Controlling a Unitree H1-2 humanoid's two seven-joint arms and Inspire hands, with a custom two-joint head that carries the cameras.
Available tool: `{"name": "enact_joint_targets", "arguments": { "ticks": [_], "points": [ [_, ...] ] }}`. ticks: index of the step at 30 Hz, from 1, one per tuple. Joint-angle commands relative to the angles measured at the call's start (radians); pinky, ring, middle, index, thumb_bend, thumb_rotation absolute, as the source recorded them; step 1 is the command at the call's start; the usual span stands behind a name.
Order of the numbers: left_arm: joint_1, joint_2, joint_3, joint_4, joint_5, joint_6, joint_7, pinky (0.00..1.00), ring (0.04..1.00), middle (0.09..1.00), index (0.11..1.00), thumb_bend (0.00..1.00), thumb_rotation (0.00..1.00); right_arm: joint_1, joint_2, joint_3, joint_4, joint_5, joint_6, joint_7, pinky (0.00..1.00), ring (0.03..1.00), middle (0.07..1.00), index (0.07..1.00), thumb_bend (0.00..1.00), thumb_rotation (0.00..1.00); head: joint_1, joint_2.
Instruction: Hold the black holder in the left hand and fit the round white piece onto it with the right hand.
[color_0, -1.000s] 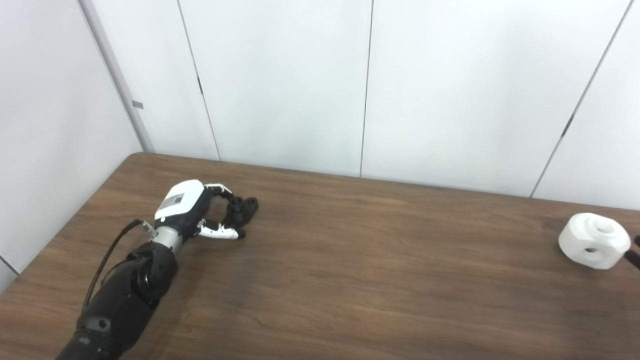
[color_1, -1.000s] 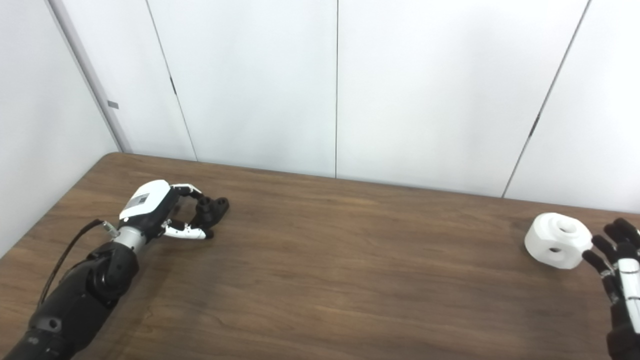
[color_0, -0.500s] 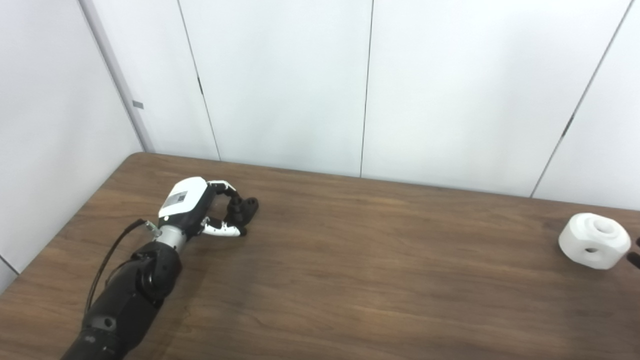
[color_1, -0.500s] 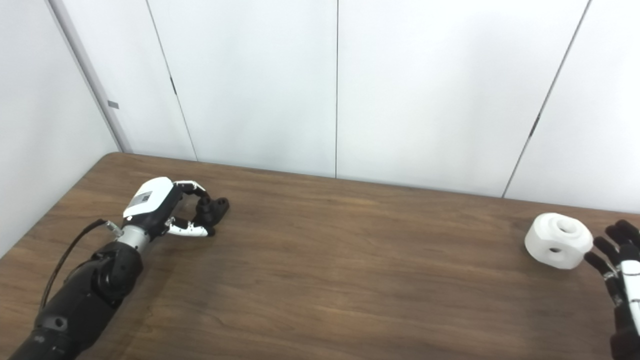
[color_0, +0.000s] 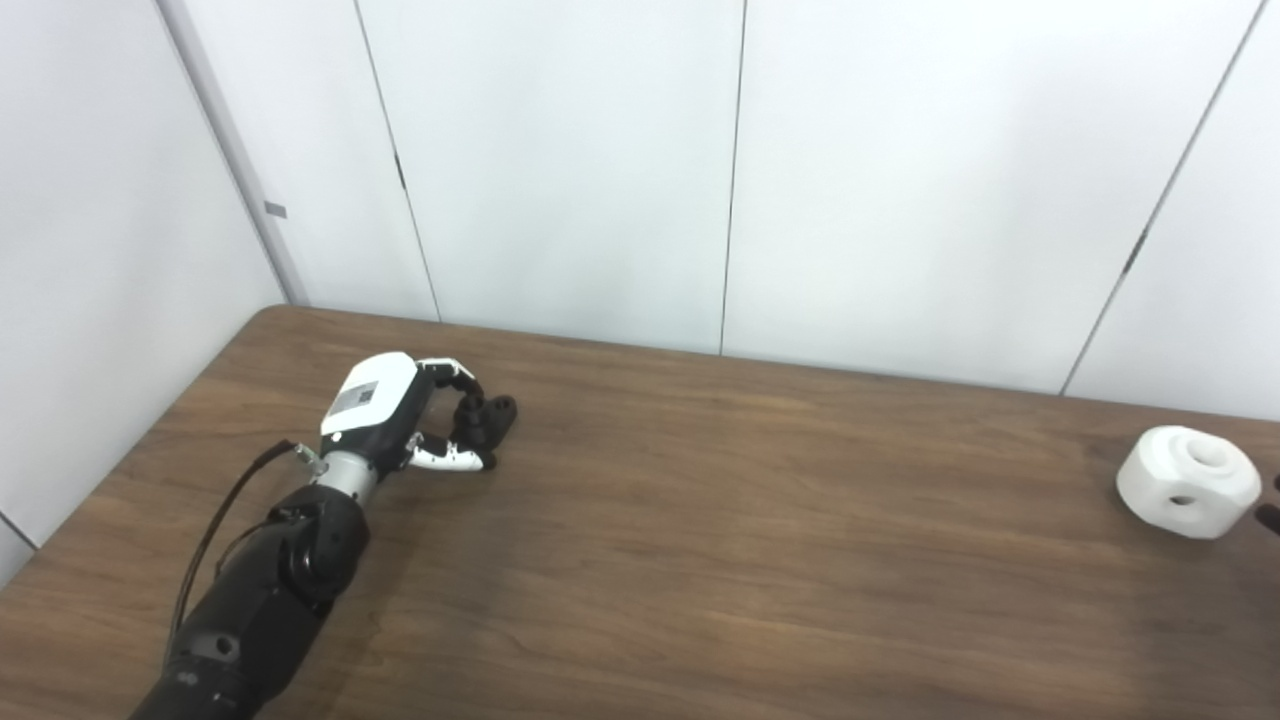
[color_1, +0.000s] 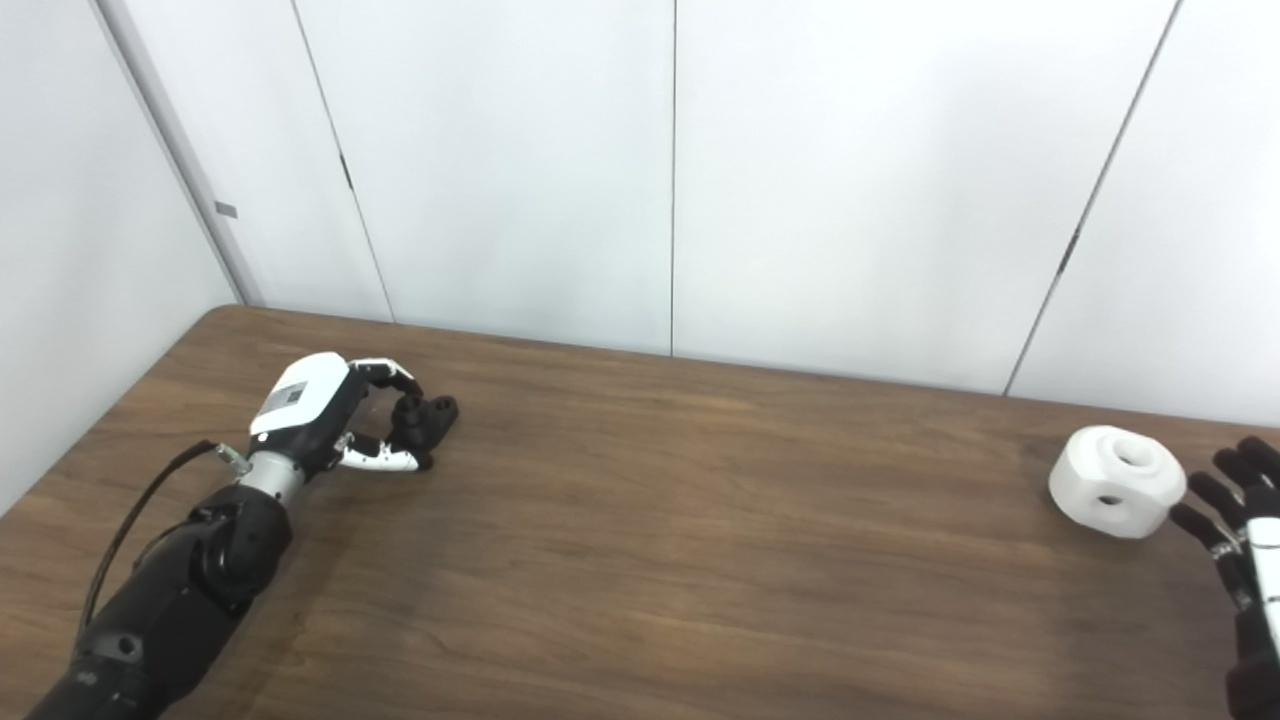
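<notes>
The black holder (color_0: 490, 414) lies on the brown table (color_0: 700, 560) at the far left. My left hand (color_0: 400, 420) is curled around its near end, fingers above and thumb below, and the holder rests on the table. It also shows in the right eye view (color_1: 432, 414). The round white piece (color_1: 1115, 482), with a hole on top and one in its side, sits at the far right. My right hand (color_1: 1245, 530) is open with fingers spread, just right of the piece and not touching it. In the left eye view only a fingertip shows at the edge.
White wall panels (color_0: 730, 170) stand right behind the table's far edge. The table's left edge runs close to my left arm (color_0: 260, 590). Bare wood lies between the two objects.
My left hand has slid a little forward and its fingers have curled tighter around the holder. My right hand has drawn slightly back and down from the white piece. Neither object has moved.
</notes>
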Motion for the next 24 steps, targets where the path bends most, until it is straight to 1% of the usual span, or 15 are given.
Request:
{"name": "enact_joint_targets", "arguments": {
  "ticks": [1,5,10,12,14,18,20,21,24],
  "points": [
    [-0.040,0.035,0.010,-0.006,0.013,-0.020,0.029,0.70,0.759,0.721,0.619,0.81,0.12,-0.024,-0.016,-0.008,-0.043,0.000,-0.011,-0.001,0.74,0.804,0.826,0.785,0.33,0.57,0.001,0.000],
    [-0.042,0.033,0.014,0.000,0.007,-0.025,0.033,0.70,0.758,0.721,0.624,0.83,0.10,-0.024,-0.015,-0.005,-0.054,-0.005,-0.003,-0.004,0.74,0.807,0.831,0.787,0.32,0.58,-0.002,0.003],
    [-0.045,0.028,0.018,-0.004,0.011,-0.010,0.037,0.70,0.764,0.738,0.666,0.89,0.13,-0.026,-0.010,-0.006,-0.059,0.000,0.002,-0.005,0.73,0.801,0.824,0.783,0.31,0.57,0.001,0.003],
    [-0.045,0.025,0.021,-0.004,0.009,-0.005,0.038,0.70,0.761,0.736,0.667,0.91,0.13,-0.028,-0.007,-0.007,-0.065,0.003,0.010,-0.009,0.74,0.810,0.831,0.787,0.31,0.56,0.001,0.003],
    [-0.046,0.022,0.024,-0.005,0.005,0.003,0.037,0.70,0.765,0.737,0.672,0.91,0.14,-0.030,-0.008,-0.008,-0.059,0.008,0.005,-0.004,0.74,0.810,0.834,0.789,0.31,0.56,0.000,0.003],
    [-0.052,0.013,0.024,0.006,0.021,0.034,0.051,0.70,0.761,0.740,0.681,0.94,0.18,-0.029,-0.013,-0.004,-0.053,-0.001,0.000,-0.001,0.74,0.810,0.834,0.782,0.31,0.57,-0.001,0.003],
    [-0.055,0.012,0.018,0.010,0.031,0.061,0.047,0.71,0.785,0.774,0.718,0.98,0.24,-0.028,-0.015,-0.004,-0.050,-0.005,-0.002,0.000,0.75,0.812,0.834,0.780,0.31,0.57,-0.001,0.003],
    [-0.057,0.011,0.015,0.012,0.036,0.077,0.042,0.73,0.811,0.801,0.759,0.99,0.29,-0.028,-0.016,-0.004,-0.050,-0.006,-0.003,0.001,0.75,0.815,0.835,0.779,0.32,0.58,-0.001,0.003],
    [-0.059,0.010,0.010,0.002,0.036,0.130,0.010,0.80,0.872,0.870,0.857,1.00,0.36,-0.028,-0.017,-0.005,-0.052,-0.002,-0.002,0.003,0.75,0.813,0.837,0.782,0.31,0.58,0.001,0.004]
  ]
}}
